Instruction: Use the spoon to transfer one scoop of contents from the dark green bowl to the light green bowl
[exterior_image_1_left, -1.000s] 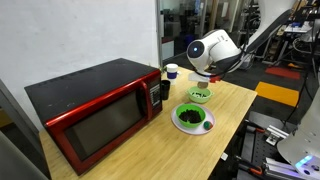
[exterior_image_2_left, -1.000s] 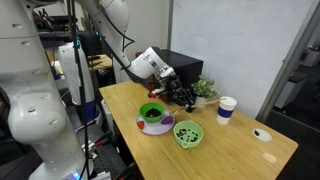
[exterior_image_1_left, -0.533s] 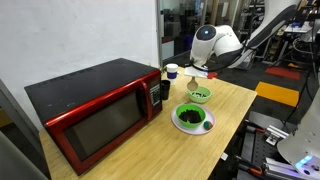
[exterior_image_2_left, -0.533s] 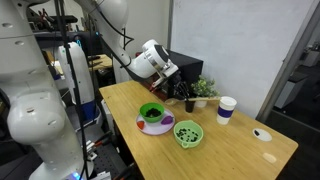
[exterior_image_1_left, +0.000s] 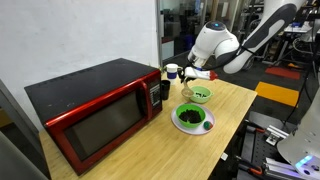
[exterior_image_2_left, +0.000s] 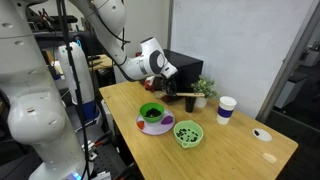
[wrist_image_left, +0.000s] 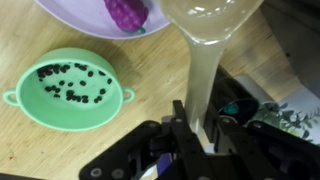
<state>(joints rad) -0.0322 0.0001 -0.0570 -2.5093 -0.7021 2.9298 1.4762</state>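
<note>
Exterior view: my gripper (exterior_image_1_left: 204, 74) is raised off the table (exterior_image_1_left: 238, 100), near the white cup (exterior_image_1_left: 171, 71). The light green bowl (exterior_image_1_left: 200, 95) sits below it in the picture. The dark green bowl (exterior_image_1_left: 193, 119) is nearer the camera, with the contents (exterior_image_1_left: 190, 118) a dark mass inside. The microwave (exterior_image_1_left: 95, 110) stands alongside.

Exterior view: the spoon (exterior_image_2_left: 186, 95) pokes out of the gripper roughly level, up behind the dark green bowl.

Wrist view: the fingers (wrist_image_left: 180, 125) are clamped on the spoon handle. The head points to the frame's top, beside a purple plate (wrist_image_left: 70, 8). The light green bowl, left, holds scattered dark bits. I cannot tell whether the head is loaded.
</note>
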